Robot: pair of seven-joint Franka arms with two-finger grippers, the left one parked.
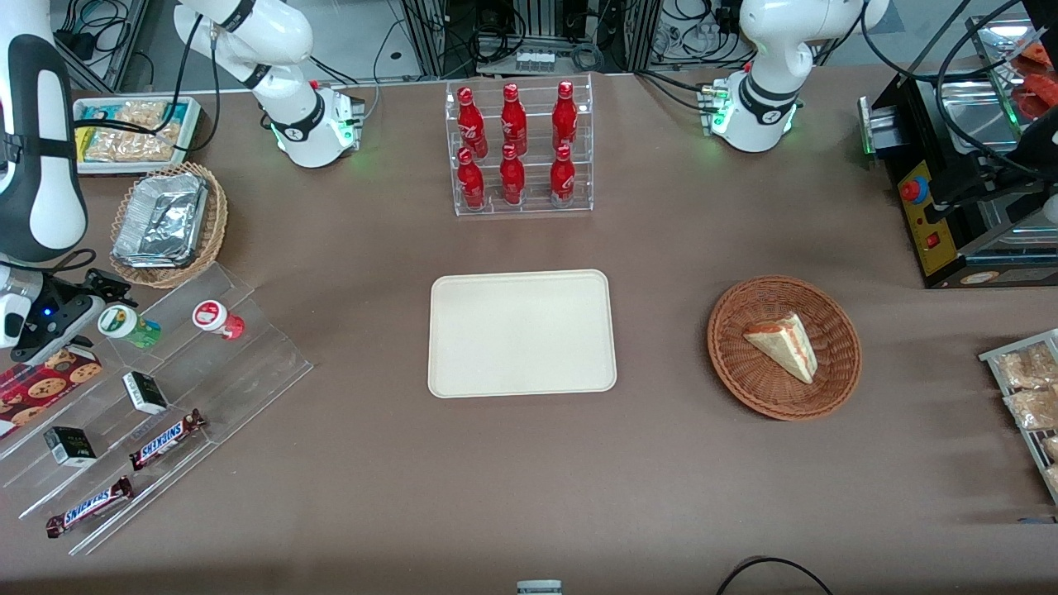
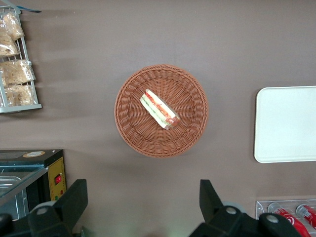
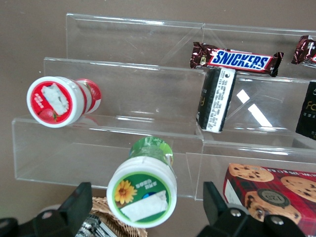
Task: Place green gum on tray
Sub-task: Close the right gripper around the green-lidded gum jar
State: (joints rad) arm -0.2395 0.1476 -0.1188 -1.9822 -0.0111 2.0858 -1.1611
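The green gum (image 1: 130, 325) lies tipped on the top step of a clear acrylic stand (image 1: 248, 364) at the working arm's end of the table, its white lid with a yellow flower mark (image 3: 142, 196) facing the wrist camera. My gripper (image 1: 92, 307) hovers at that lid, open, one finger (image 3: 76, 201) on each side of it and neither touching it. The cream-beige tray (image 1: 522, 333) lies flat and bare at the middle of the table, well away from the gum; it also shows as the tray (image 2: 286, 123) in the left wrist view.
A red-lidded gum (image 1: 217, 318) lies near the green one on the next step down. Lower steps hold dark boxes (image 1: 145, 392) and Snickers bars (image 1: 165, 439); a cookie box (image 3: 269, 192) is on the green gum's step. A wicker basket of foil trays (image 1: 165, 219) sits close by. A cola bottle rack (image 1: 519, 149) and sandwich basket (image 1: 783, 347) stand farther off.
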